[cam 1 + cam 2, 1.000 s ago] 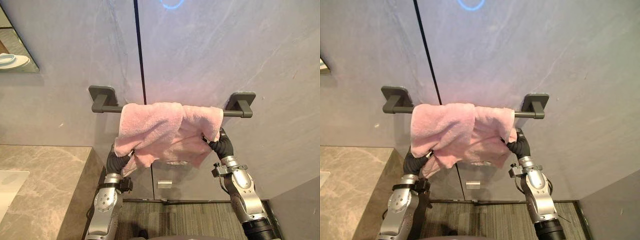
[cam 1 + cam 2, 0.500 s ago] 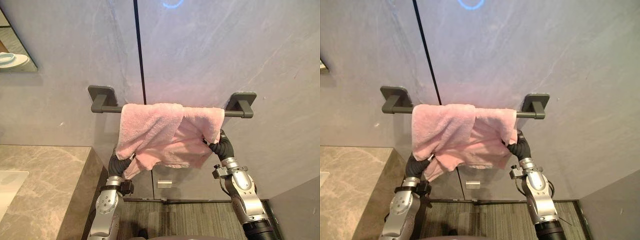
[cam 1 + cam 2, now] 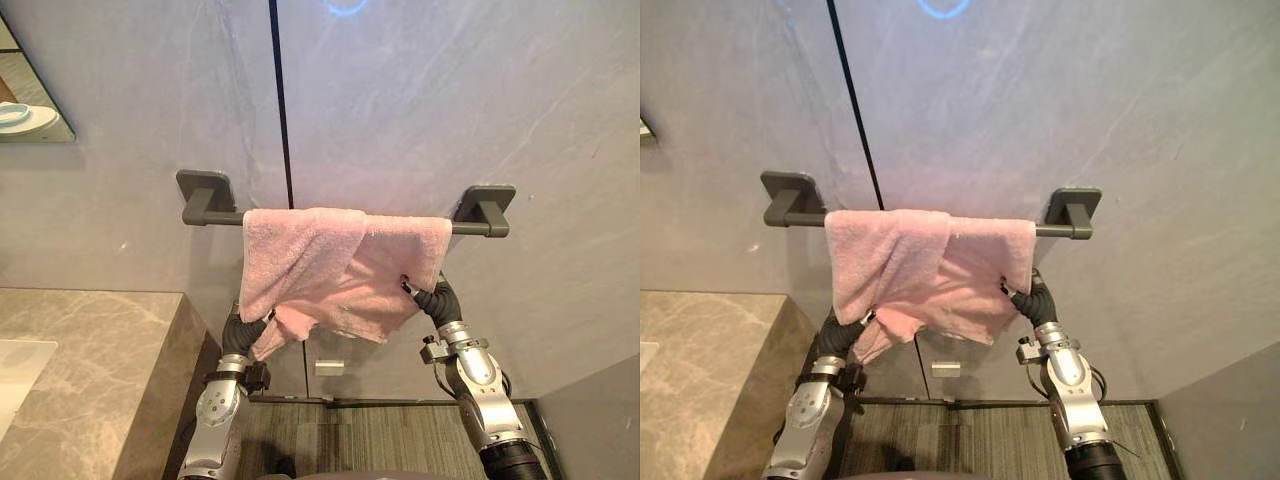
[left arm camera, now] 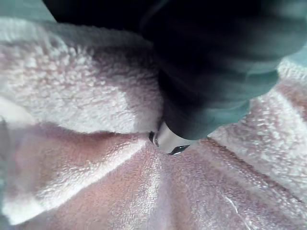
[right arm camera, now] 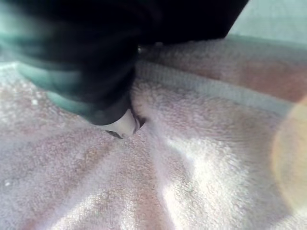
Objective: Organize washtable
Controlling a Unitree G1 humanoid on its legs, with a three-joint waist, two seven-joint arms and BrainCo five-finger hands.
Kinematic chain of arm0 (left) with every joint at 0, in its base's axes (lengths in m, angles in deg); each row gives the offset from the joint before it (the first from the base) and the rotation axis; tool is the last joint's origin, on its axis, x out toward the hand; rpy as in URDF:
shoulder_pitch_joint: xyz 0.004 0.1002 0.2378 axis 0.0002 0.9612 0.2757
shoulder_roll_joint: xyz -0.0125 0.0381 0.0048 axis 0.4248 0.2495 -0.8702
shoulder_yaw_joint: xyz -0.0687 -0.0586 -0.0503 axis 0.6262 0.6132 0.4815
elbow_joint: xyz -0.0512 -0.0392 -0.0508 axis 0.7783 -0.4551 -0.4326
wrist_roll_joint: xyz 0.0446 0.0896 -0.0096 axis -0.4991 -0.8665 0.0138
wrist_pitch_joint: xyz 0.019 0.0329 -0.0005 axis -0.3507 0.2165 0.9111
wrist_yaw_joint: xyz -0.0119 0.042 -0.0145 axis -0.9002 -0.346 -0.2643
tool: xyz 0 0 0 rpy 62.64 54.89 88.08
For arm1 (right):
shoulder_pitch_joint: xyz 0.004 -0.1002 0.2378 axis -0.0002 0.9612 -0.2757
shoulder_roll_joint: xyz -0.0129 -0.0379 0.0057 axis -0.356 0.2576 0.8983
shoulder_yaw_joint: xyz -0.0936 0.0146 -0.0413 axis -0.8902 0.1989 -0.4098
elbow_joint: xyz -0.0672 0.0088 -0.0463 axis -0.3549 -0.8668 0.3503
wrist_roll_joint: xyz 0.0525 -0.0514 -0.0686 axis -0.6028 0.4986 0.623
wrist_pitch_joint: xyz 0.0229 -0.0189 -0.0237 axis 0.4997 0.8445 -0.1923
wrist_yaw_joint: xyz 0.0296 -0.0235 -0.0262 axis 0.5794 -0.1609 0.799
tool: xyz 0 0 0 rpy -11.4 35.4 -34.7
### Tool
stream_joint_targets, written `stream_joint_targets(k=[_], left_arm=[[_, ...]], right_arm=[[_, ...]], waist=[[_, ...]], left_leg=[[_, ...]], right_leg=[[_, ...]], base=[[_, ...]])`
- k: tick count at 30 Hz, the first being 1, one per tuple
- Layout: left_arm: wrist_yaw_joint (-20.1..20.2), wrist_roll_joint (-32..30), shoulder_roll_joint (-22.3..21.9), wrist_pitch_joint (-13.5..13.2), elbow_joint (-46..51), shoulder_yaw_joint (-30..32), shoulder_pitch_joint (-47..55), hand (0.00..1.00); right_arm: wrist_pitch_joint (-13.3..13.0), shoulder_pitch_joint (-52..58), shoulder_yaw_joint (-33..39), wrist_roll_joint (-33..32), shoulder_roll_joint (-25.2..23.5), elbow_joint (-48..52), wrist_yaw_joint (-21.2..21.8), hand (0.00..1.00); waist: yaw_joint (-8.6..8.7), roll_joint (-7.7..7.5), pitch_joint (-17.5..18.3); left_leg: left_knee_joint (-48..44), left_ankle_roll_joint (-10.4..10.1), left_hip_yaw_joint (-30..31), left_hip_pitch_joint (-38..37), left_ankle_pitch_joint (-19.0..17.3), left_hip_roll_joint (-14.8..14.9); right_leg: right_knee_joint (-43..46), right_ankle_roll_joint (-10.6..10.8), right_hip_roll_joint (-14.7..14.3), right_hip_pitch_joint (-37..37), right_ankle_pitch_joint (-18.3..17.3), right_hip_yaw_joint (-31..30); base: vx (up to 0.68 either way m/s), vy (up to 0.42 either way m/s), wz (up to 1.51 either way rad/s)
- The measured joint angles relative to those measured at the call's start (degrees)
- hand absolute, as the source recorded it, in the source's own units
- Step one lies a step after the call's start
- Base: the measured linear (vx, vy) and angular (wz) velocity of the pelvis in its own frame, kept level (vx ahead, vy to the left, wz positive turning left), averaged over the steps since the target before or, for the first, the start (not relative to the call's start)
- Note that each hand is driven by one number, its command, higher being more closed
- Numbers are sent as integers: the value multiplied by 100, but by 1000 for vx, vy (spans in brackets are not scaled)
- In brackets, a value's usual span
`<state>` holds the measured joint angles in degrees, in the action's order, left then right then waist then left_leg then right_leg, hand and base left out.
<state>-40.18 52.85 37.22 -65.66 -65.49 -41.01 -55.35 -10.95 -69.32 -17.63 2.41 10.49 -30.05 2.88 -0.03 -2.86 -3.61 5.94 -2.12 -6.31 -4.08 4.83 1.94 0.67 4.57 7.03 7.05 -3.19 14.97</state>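
1. Far left, the table (image 3: 90,340) is a beige marble slab with grey veining and a straight right edge. A mirror (image 3: 30,110) corner sits on the wall above it.
2. The left robot hand (image 3: 240,335) reaches up under the towel's lower left corner. Its dark ribbed cover is pressed into the pile and its fingers are pinching the towel.
3. The pink towel (image 3: 320,260), soft looped terry, is draped over a dark grey square-section towel bar (image 3: 212,214). Its left half is folded thick, and the bottom hem hangs unevenly.
4. The right robot hand (image 3: 432,300) meets the towel's right edge below the bar. Creases radiate from a silver tip, where the closed fingers pinch the cloth.
5. The wall (image 3: 450,100) is smooth grey stone with one dark vertical seam (image 3: 280,100). There is bare bar at both ends, and striped floor (image 3: 370,440) lies below.
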Motion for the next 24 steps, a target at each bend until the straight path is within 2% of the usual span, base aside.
stream_joint_targets(k=[1, 2, 3, 4, 9, 17, 24], left_arm=[[1, -2, 1, 2, 0, -14, 2, 100], [1, -2, 1, 2, -2, -16, 5, 100], [1, -4, 4, 3, -10, -20, 5, 100], [2, -5, 6, 3, -21, -29, 4, 0], [-19, -117, 31, 71, -105, -30, 17, 0], [-160, -452, 60, 102, -105, -52, 65, 0], [-270, -453, 48, 166, -104, -96, 229, 0]], right_arm=[[0, -4, 0, 42, -21, -9, 0, 100], [-1, -8, 0, 58, -35, -16, 0, 0], [-1, -18, 0, 91, -57, -37, -3, 0], [2, -19, 0, 113, -58, -111, -7, 0], [4, 11, 3, 164, -78, -272, -101, 0], [173, 232, 19, 374, -285, -349, -250, 0], [299, 574, 83, 608, -472, -482, -485, 0]], waist=[[29, -1, 0], [45, -2, -1], [66, -3, -1], [73, -6, -2], [87, -21, -9], [95, -25, -16], [102, -12, -67]], left_leg=[[0, -4, 2, 2, -3, 0], [0, -6, 4, 3, -4, 0], [0, -12, 10, 7, -9, -1], [0, -26, 10, 11, -19, -1], [0, -34, 4, 23, -31, 4], [-1, -27, -27, 15, -47, 4], [-2, -43, -55, 2, -60, 17]], right_leg=[[-3, 0, 0, 1, 0, 3], [-5, 0, -1, 2, 0, 6], [-8, 0, -1, 4, -1, 13], [-15, 0, -1, 4, -1, 14], [-44, 2, -9, 3, 2, 9], [-119, 9, -22, 44, 27, -10], [-165, 0, -37, 63, 36, -25]], base=[[0, 0, 0], [0, 0, 0], [0, 0, 0], [0, 0, 0], [0, 0, 0], [1, -1, 0], [-2, -2, -1]])
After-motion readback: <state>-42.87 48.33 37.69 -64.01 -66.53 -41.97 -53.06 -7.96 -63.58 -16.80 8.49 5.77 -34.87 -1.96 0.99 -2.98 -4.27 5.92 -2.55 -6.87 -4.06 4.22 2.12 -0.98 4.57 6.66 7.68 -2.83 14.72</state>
